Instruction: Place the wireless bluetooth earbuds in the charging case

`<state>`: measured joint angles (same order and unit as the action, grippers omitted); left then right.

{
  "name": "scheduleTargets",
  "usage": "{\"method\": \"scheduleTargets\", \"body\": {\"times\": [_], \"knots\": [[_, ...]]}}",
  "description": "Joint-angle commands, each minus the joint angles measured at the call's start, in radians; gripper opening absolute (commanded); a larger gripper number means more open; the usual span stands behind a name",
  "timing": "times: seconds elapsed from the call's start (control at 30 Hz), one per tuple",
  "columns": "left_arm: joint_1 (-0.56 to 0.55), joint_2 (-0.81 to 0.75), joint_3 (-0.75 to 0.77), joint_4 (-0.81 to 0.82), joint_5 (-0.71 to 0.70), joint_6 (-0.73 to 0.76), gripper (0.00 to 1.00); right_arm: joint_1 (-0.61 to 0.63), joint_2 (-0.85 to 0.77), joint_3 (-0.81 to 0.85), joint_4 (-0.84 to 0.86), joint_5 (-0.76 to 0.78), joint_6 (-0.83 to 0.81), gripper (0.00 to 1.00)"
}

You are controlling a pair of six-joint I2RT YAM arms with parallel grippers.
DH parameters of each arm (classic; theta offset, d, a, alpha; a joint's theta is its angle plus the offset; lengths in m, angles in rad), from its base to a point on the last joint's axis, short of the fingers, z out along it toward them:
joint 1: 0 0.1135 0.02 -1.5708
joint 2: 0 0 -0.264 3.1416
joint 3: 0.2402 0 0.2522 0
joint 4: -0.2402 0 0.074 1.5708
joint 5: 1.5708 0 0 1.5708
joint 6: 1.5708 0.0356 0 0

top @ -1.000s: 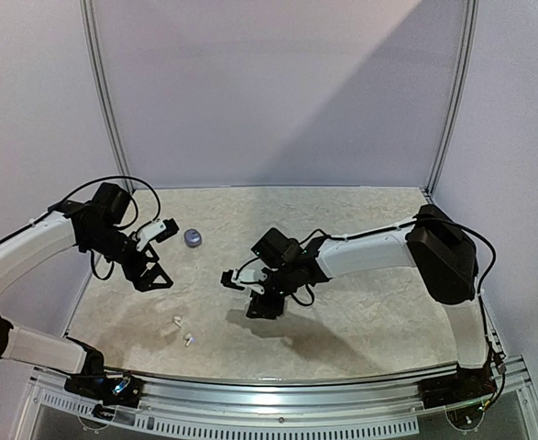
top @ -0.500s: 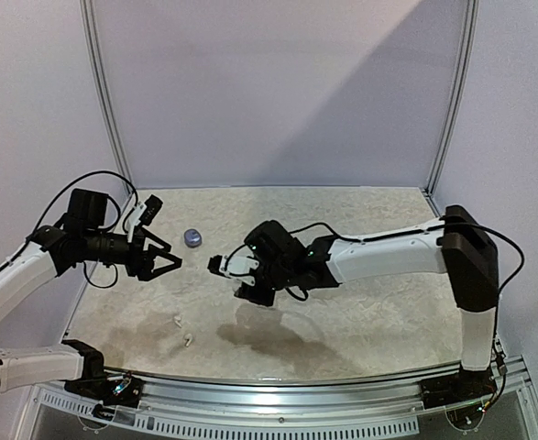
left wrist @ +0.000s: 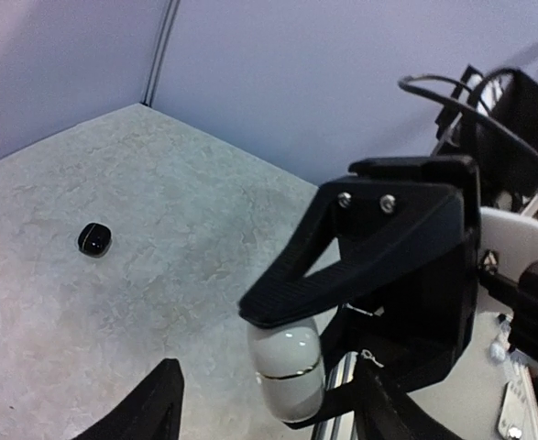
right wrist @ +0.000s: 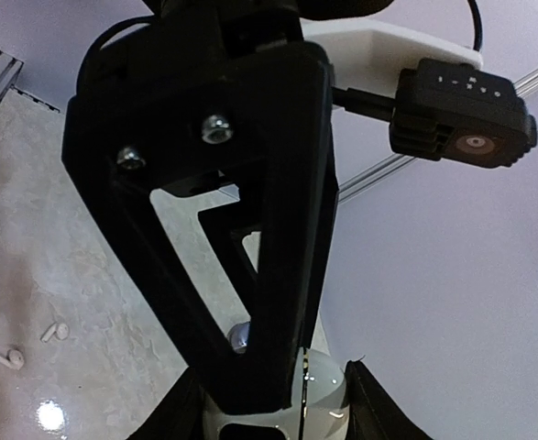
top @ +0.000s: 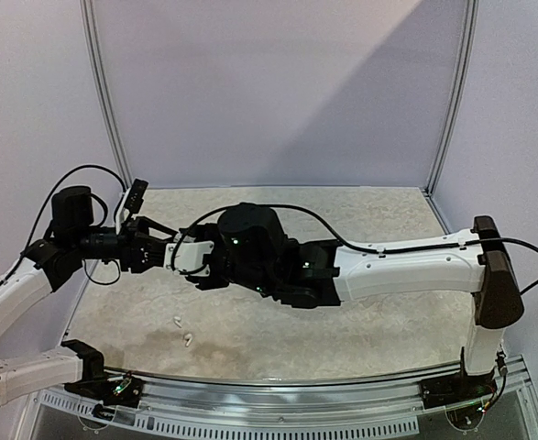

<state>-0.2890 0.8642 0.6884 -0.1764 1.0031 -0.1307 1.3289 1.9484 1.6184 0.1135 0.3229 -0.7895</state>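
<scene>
We hold white charging case (left wrist: 287,371) pinched in right gripper (right wrist: 273,403), mid-air. Left gripper (left wrist: 269,408) jaws apart, straddling case. White earbuds (top: 177,321) on table (top: 342,330) below both grippers. We judge them tiny, light, slick: pinch across body, gently.

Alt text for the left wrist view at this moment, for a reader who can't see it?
The right gripper holds a glossy white pebble-shaped charging case under its black triangular finger, between the open black fingertips of the left gripper. Behind, a small dark rounded object lies on the pale marbled table.
</scene>
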Motion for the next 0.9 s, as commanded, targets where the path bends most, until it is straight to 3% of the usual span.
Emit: {"method": "scheduleTargets", "body": {"times": [0.0, 0.03, 0.13, 0.23, 0.33, 0.4, 0.53, 0.63, 0.77, 0.87], "knots": [[-0.018, -0.027, -0.038, 0.057, 0.077, -0.01, 0.61, 0.017, 0.048, 0.064, 0.028, 0.051, -0.07, 0.26], [-0.019, -0.033, -0.041, 0.058, 0.081, -0.009, 0.6, 0.02, 0.051, 0.071, 0.025, 0.051, -0.074, 0.26], [-0.022, -0.04, -0.044, 0.056, 0.058, -0.012, 0.39, 0.028, 0.061, 0.087, 0.026, 0.048, -0.086, 0.26], [-0.027, -0.048, -0.046, 0.055, 0.06, -0.009, 0.27, 0.032, 0.07, 0.101, 0.023, 0.042, -0.094, 0.25], [-0.028, -0.052, -0.049, 0.045, 0.059, 0.001, 0.01, 0.035, 0.077, 0.107, 0.028, 0.036, -0.098, 0.25], [-0.027, -0.057, -0.046, 0.035, 0.059, 0.005, 0.0, 0.034, 0.077, 0.105, 0.034, 0.04, -0.089, 0.31], [-0.025, -0.068, -0.043, 0.006, 0.035, 0.032, 0.0, 0.033, 0.062, 0.073, 0.049, 0.077, -0.018, 0.72], [-0.024, -0.08, -0.04, -0.03, 0.036, 0.116, 0.0, 0.031, 0.014, 0.043, -0.019, 0.057, 0.097, 0.97], [-0.022, -0.103, -0.014, -0.166, 0.082, 0.398, 0.0, -0.015, -0.066, 0.034, -0.227, -0.211, 0.333, 0.99], [-0.021, -0.117, 0.0, -0.278, 0.097, 0.612, 0.0, -0.067, -0.104, 0.033, -0.297, -0.388, 0.554, 0.93]]}}
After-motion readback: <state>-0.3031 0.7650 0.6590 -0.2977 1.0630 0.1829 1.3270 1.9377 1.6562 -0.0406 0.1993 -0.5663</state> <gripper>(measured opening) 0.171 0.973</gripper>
